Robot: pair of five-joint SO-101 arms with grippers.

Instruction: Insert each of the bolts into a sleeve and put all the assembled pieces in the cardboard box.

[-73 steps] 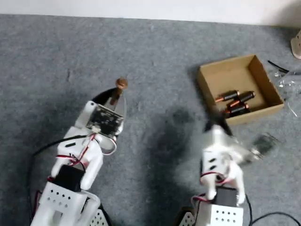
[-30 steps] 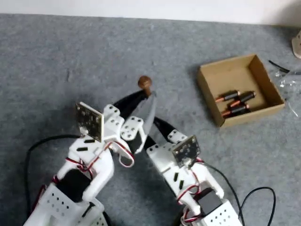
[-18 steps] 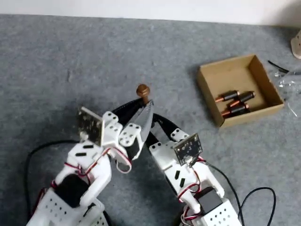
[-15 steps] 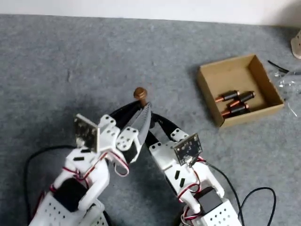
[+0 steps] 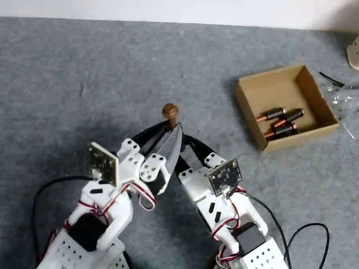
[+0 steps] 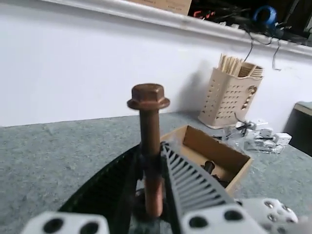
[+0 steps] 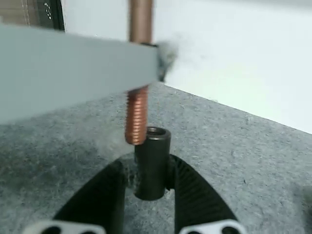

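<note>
My left gripper (image 5: 170, 130) is shut on a copper bolt (image 5: 170, 110), held upright with its hex head (image 6: 148, 96) on top, over the middle of the grey mat. Just beneath it my right gripper (image 7: 152, 170) is shut on a black sleeve (image 7: 152, 163), also upright with its opening facing up. The bolt's threaded tip (image 7: 136, 119) hangs at the sleeve's rim, slightly to one side of the hole. The cardboard box (image 5: 303, 137) sits at the back right and holds three assembled pieces (image 5: 279, 122). In the left wrist view the box (image 6: 242, 171) lies beyond the bolt.
Clear plastic bits and a black cable (image 5: 339, 92) lie to the right of the box. A perforated beige holder with sticks (image 6: 237, 92) stands by the wall. One finger of the left gripper (image 7: 78, 73) crosses the right wrist view. Both arms' cables trail at the near edge.
The right arm swung from beside the box to the middle, under the left gripper. The left gripper carried the bolt right and nearer, then nudged it slightly over the sleeve.
</note>
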